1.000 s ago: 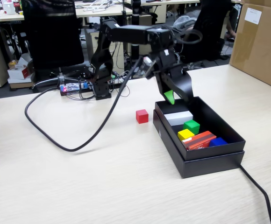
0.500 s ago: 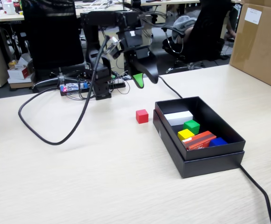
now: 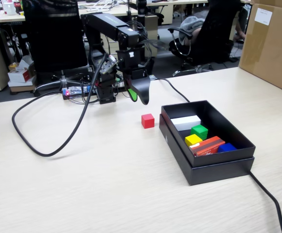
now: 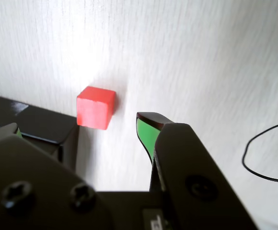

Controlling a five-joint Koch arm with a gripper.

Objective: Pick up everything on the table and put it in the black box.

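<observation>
End effector open, empty, above red cube.

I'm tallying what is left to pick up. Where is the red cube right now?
In the fixed view the red cube sits on the table, just left of the black box, outside it, with the pincer hovering behind it.

You have three small cubes, one red cube, one green cube and one yellow cube, plus one white block, one orange-red packet, one blue piece, one black box and one cardboard box.
</observation>
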